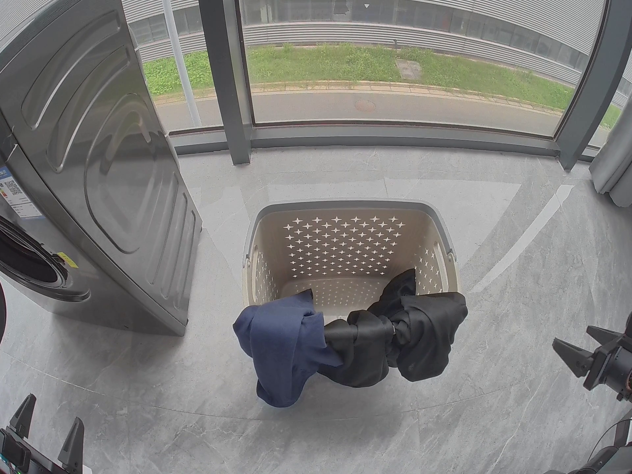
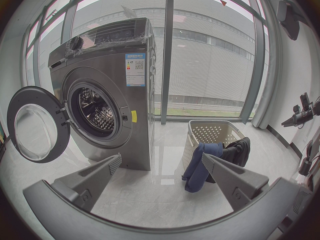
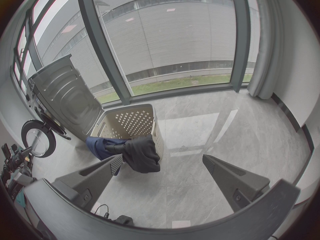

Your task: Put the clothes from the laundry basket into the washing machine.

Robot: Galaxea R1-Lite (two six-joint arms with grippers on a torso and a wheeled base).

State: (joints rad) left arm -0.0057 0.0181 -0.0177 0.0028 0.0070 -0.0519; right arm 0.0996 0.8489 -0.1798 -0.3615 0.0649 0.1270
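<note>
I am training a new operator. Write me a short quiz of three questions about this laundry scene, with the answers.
1. True or false: the door of the washing machine stands open.
2. The blue garment and the black garment lie: A) draped over the near rim of the laundry basket; B) flat on the floor; C) inside the drum.
3. What do the left gripper and the right gripper hold?
Key: 1 true; 2 A; 3 nothing, both are open.

- Left gripper (image 2: pixel 160 157): dark grey, wedge-shaped fingers (image 2: pixel 233 180) tapering to points, ribbed pads (image 2: pixel 115 164) at the tips.
- Round screw recess (image 2: pixel 237 194) near each finger base.
- Right gripper (image 3: pixel 162 157): same grey wedges, curved grey mount (image 3: pixel 160 224).
</note>
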